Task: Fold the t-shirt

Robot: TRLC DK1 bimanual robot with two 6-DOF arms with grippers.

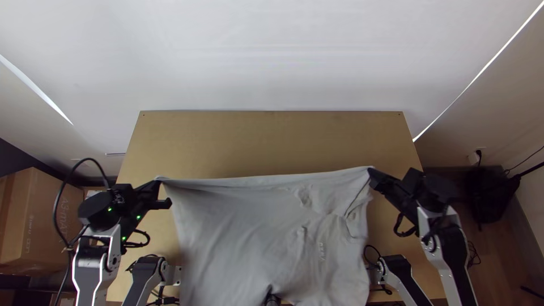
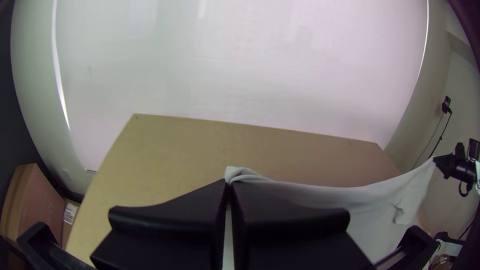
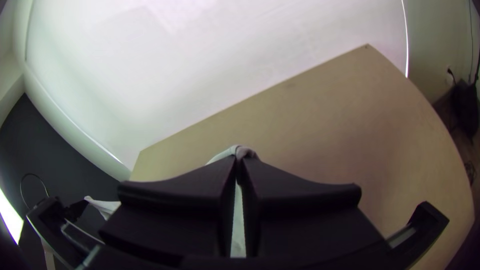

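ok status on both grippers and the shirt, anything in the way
Left gripper: shut on one corner of the shirt. Right gripper: shut on another. Shirt: stretched between them, some creases. No obstruction seen between grippers.

One light wooden table (image 1: 272, 141), a small dark dot at each far corner. Far side: one broad white panel (image 1: 272, 56), a bright narrow strip of light (image 1: 37, 88) on its left, another (image 1: 481, 71) on its right. Left: dark wall (image 2: 30, 120); brown cardboard box (image 1: 42, 221). Right: pale wall (image 1: 515, 96), outlet (image 1: 474, 159), brown floor (image 1: 498, 255).
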